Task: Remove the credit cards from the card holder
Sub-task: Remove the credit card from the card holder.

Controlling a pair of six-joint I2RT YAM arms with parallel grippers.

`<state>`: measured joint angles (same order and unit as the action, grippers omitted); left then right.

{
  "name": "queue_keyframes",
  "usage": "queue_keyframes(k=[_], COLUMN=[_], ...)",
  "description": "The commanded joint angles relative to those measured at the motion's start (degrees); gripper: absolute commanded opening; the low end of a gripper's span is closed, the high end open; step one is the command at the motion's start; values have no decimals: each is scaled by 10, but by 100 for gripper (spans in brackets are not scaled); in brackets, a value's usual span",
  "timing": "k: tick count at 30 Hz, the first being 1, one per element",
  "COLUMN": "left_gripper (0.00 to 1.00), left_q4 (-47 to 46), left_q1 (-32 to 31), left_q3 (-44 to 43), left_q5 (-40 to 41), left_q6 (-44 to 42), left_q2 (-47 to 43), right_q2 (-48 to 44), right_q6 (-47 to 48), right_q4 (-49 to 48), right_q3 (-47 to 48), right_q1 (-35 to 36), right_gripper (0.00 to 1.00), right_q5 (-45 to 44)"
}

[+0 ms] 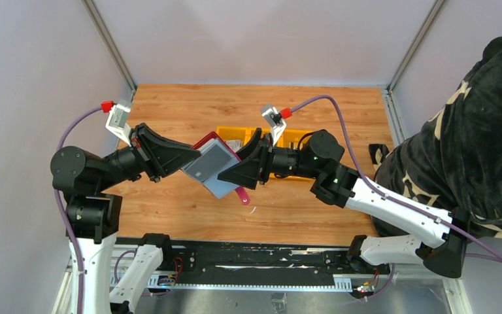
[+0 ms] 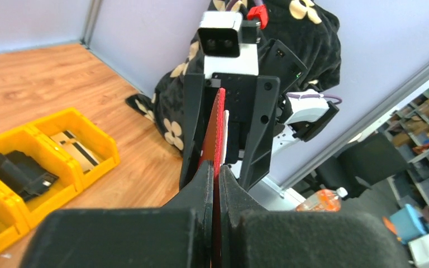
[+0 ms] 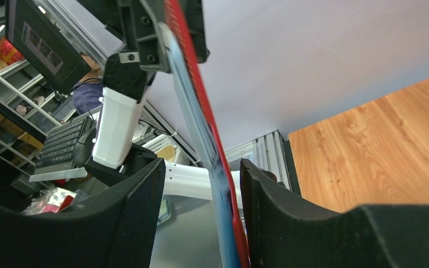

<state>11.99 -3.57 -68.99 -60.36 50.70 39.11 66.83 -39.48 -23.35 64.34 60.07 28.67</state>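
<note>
The card holder [image 1: 225, 185] is dark red outside with grey-blue lining and a pink-red tab [image 1: 243, 196], and the credit card [image 1: 199, 170] in it is grey. The left gripper [image 1: 193, 156] and right gripper [image 1: 230, 174] are black. The bin [image 1: 227, 133] is yellow, the table [image 1: 183, 108] orange-brown wood grain, the walls [image 1: 255, 39] pale lilac, the cables [image 1: 340, 121] purple, and the fabric [image 1: 477, 131] black with cream flowers.

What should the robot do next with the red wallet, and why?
Probably close the right tool on the grey card. The left tool pinches the holder in mid-air, and the right one sits open around its edge, so a pull could slide the card out.
</note>
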Motion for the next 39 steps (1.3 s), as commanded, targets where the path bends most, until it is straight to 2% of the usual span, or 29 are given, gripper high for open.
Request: queue_keyframes(k=[1,5,7,10,14,19,26,34,37,39], left_gripper=[0,0,0,0,0,0,0,0,0,0], left_q4=[87,99,91,85,85,80,6,-17,8,75], left_q1=[-1,-1,-1,-2,-1,-2,-1,-1,-1,-1], left_q3=[-43,-38,-32,-25,-13,12,39,41,38,18], left_q5=[50,63,65,64,74,84,47,43,54,94], left_q6=[-115,-147,-145,-143,-171,-200,-105,-66,-89,-156], left_q2=[-9,-21,-26,-29,-40,-62,-56,-56,-58,-60], right_q2=[-9,1,9,17,33,44,45,39,33,30], right_q6=[-46,-73,-79,-89,-103,-112,-107,-102,-102,-102], right_q4=[-15,-31,-16,21,46,35,32,23,23,21], right_q3=[-15,-12,-2,16,39,52,51,47,45,45], right_q1=[-11,-13,-13,-16,-17,-17,-17,-17,-17,-17], right_gripper=[55,52,43,24,10,5,0,0,0,0], right_q5=[12,18,13,-13,-33,-25,-34,-35,-37,-36])
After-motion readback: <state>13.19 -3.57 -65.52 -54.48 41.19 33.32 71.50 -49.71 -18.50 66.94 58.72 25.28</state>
